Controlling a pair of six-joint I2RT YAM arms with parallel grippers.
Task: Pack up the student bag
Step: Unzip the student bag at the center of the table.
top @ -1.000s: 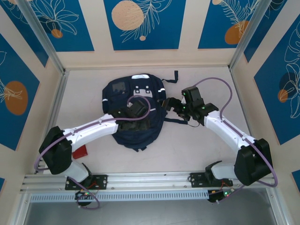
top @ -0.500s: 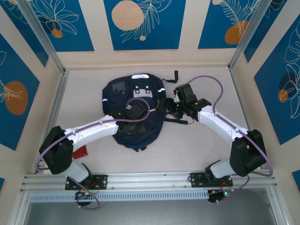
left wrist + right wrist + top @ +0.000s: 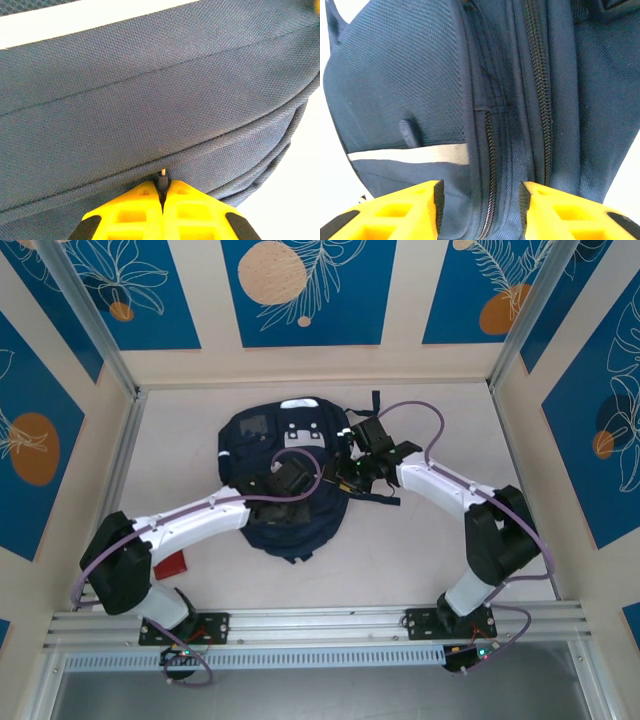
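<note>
The student bag point(image 3: 262, 430) lies flat in the middle of the table, dark navy with white patches near its top. My left gripper point(image 3: 289, 486) rests on its front. In the left wrist view its yellow fingers point(image 3: 135, 210) are shut on a small zipper pull point(image 3: 163, 176) at a seam of the bag point(image 3: 150, 100). My right gripper point(image 3: 346, 468) is at the bag's right side. It stands open point(image 3: 480, 200) astride a fabric ridge between two closed zippers point(image 3: 489, 150), just below the white stripe point(image 3: 410, 154).
A red flat object point(image 3: 172, 565) lies near the left arm's base. Dark straps point(image 3: 375, 400) trail from the bag's top right. Walls close the table on three sides, and bare tabletop point(image 3: 420, 540) lies right of and in front of the bag.
The right arm has swung left, carrying its open gripper from beside the bag onto the bag's right side. The left arm and the bag have stayed put.
</note>
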